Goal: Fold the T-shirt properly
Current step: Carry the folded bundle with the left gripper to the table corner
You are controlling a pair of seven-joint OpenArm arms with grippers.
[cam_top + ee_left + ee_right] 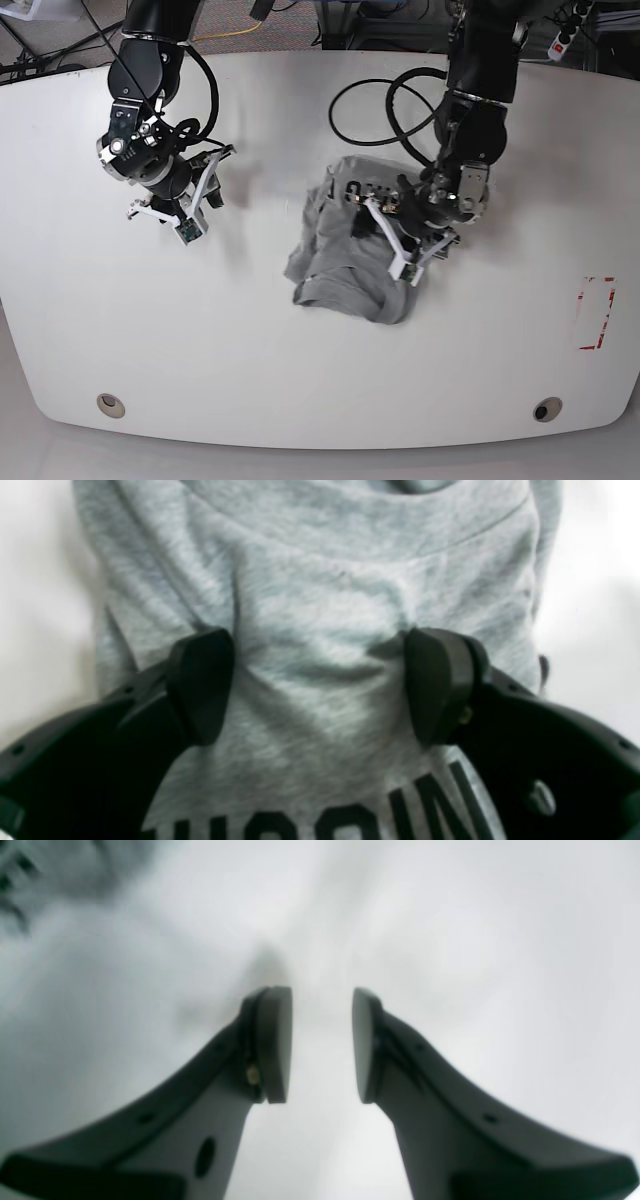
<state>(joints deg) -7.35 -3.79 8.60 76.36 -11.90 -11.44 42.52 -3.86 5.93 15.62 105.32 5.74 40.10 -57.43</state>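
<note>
Grey Cotton Under Spread Fingers: Moving the Folded Bundle Aside

Heather-grey, short-sleeved cotton T-shirt with black block lettering (345, 275) lay as a compact, rumpled bundle on the smooth white table (180, 330), directly beneath the black two-fingered left gripper (320, 687). The left gripper's fingers stood widely spread against the cloth, with raised fabric between them and creases running away from both tips; no pinch was evident. Part of the lettering showed just behind the fingertips, toward the wrist, and a curved seam lay ahead of them. The matching black right gripper (322, 1045) stood partly parted over bare table, holding nothing, with the bundle well apart on its inner side.

The step in hand was judged to be moving the folded bundle aside. Good execution called for light, even pressure, kept up while the whole bundle travelled together, then a straight lift with the fingers kept apart. Excess force would probably have dragged the upper layer askew; closing early might have gathered a new pleat.
</note>
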